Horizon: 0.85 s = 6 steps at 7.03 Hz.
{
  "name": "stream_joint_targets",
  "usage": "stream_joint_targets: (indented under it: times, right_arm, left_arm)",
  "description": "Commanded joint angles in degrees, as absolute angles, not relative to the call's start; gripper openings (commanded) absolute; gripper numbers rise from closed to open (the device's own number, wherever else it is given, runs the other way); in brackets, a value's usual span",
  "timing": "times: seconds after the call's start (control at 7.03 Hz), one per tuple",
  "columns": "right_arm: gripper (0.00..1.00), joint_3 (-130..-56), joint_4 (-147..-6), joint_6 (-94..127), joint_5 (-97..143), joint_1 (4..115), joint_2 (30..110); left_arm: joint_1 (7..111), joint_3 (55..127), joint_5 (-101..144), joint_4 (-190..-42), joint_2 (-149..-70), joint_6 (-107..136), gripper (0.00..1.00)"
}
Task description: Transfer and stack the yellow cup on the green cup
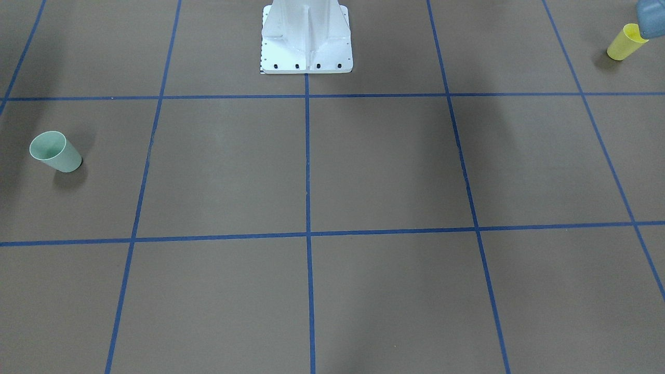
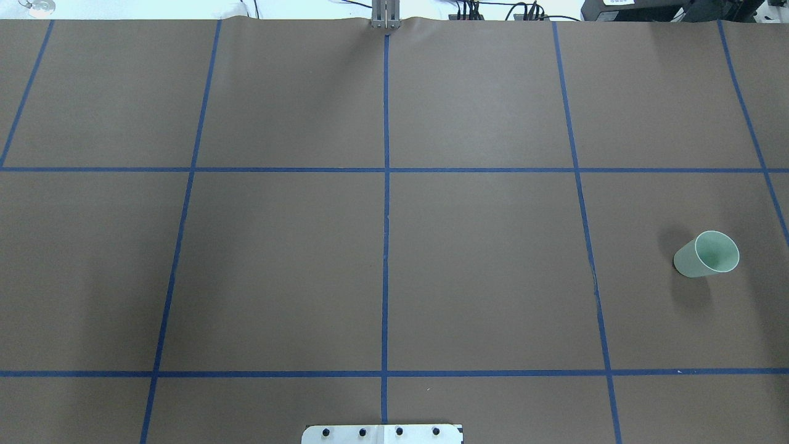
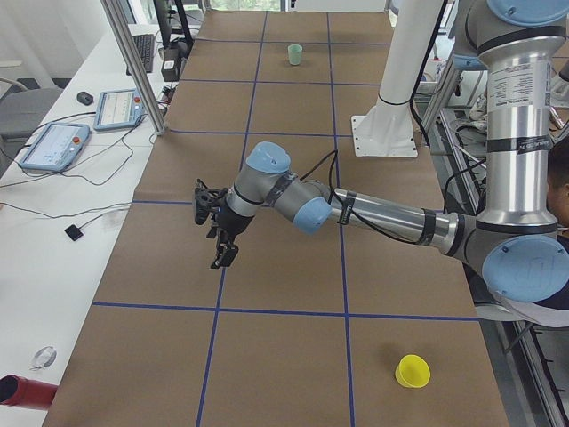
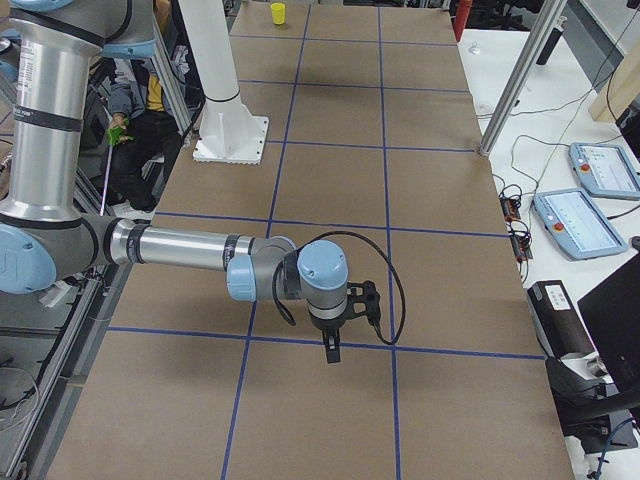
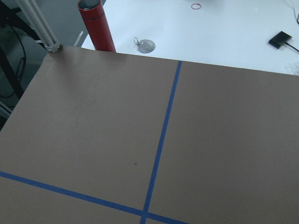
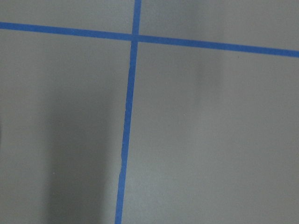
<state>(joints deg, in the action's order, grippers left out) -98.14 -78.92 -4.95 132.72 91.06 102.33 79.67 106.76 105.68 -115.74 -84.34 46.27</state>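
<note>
1. The left gripper [image 3: 222, 252] hangs above the mat [image 3: 284, 267] with its fingers pointing down. It shows only from the table's end, and it is spread.
2. The right gripper [image 4: 333, 350] hangs over the mat close to a tape line [image 4: 300, 340]. It too shows only in a side view, and its opening cannot be told.
3. Neither gripper touches a cup.
4. The yellow cup [image 3: 412, 371] stands upright at the robot's left end of the mat, well apart from the left gripper.
5. The green cup [image 2: 707, 254] stands upright toward the robot's right end, well apart from the right gripper.
6. In the front view a grey-blue arm part [image 1: 652, 18] covers part of the yellow cup's rim; the overhead view cuts this cup off.
7. The wrist views show mat and tape. The left one also shows a red tube [image 5: 96, 25], cut off at the top.
</note>
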Motion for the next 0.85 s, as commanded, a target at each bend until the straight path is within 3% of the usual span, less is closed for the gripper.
stream_joint_targets:
  times: [0.0, 0.43, 0.71]
  right_arm:
    - [1.00, -98.43, -74.36, 6.93, 136.47, 91.05, 103.27]
    - [1.00, -98.62, -71.81, 11.70, 136.93, 90.97, 104.14]
    - [1.00, -98.70, -70.05, 9.41, 136.76, 90.70, 104.41]
  left_arm:
    - [79.19, 106.87, 94.70, -115.49, -81.58, 51.82, 1.00]
    - [74.03, 106.88, 80.91, -113.75, -71.93, 68.75, 1.00]
    - [68.84, 106.88, 74.90, -103.77, -70.49, 83.60, 1.00]
